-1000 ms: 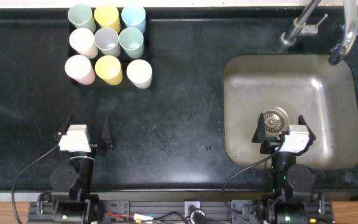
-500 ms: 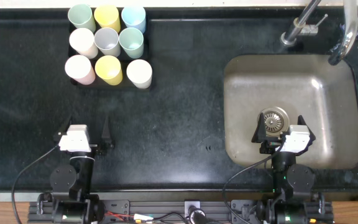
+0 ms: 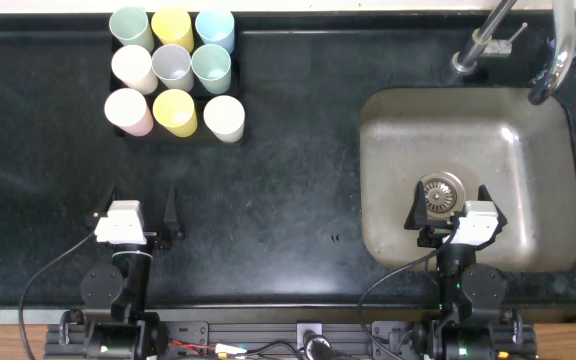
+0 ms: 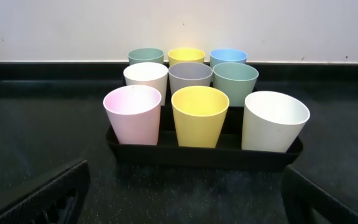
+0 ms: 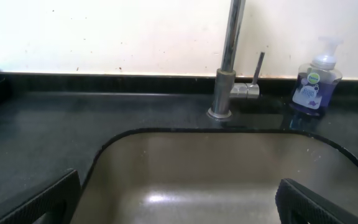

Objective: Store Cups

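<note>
Several pastel cups stand upright in three rows in a black tray [image 4: 185, 155] at the back left of the dark counter [image 3: 288, 170]. The front row holds a pink cup [image 4: 132, 115], a yellow cup [image 4: 199, 116] and a white cup [image 4: 274, 121]; from above the group of cups [image 3: 173, 68] reads as a square block. My left gripper [image 3: 140, 206] sits open on the near side of the tray, well short of it, holding nothing. My right gripper [image 3: 450, 206] is open over the near part of the steel sink [image 3: 528, 150], also holding nothing.
A faucet [image 5: 229, 59] rises behind the sink, with a soap bottle [image 5: 316, 81] beside it at the wall. A drain [image 3: 439, 191] lies in the sink's near half. Bare counter stretches between the tray and the sink.
</note>
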